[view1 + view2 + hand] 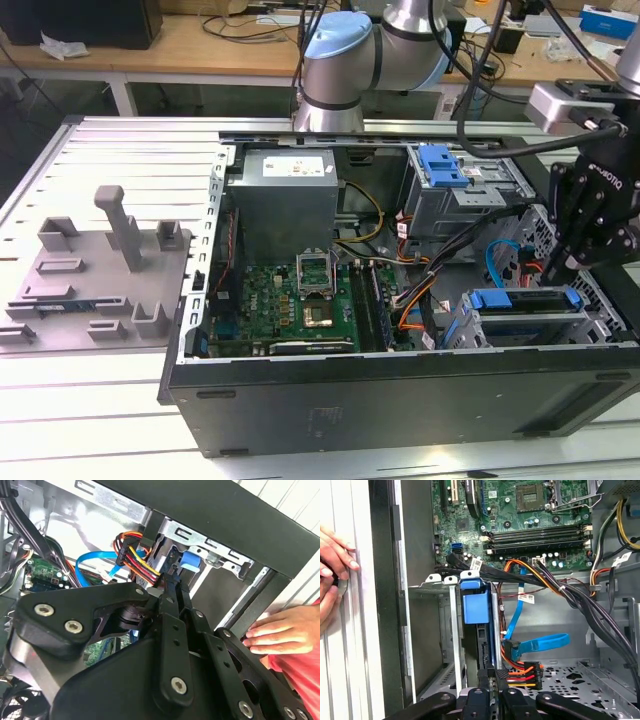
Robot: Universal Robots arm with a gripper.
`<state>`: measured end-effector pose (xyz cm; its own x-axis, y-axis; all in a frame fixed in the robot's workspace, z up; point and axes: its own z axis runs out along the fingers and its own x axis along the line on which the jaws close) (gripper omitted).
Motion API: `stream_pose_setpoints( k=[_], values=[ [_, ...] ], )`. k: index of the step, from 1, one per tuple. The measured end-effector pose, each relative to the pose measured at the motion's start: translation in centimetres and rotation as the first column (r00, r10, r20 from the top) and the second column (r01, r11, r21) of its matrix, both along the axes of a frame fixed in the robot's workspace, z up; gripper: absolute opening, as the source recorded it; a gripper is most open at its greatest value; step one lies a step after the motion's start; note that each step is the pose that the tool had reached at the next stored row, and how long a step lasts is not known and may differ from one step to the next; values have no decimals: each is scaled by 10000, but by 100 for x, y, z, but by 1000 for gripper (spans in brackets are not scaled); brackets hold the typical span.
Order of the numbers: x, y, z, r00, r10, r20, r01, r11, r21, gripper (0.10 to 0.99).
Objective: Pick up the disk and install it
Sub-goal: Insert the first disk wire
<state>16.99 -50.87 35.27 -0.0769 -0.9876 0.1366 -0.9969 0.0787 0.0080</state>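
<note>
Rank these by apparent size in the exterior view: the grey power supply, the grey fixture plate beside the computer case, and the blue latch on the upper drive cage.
Largest to smallest:
1. grey fixture plate
2. grey power supply
3. blue latch, clearly smallest

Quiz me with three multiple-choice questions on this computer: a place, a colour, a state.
1. Where is the silver hard drive in its blue plastic carrier?
A) on a grey tray
B) in the metal drive cage
C) on the bench
2. What colour is the flat data cable beside that cage?
A) blue
B) green
C) white
3. The black computer case is:
A) shut
B) open
C) upside down
Answers: 1 B, the carrier is slotted between the cage rails; 2 A, it is bright blue; 3 B, the green motherboard lies exposed.
</note>
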Motion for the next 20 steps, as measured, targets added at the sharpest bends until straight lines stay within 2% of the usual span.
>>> stream_pose_setpoints(
  k=[20],
  values=[
    [2,-26,0,10000,-38,0,38,10000,55,165]
  ],
)
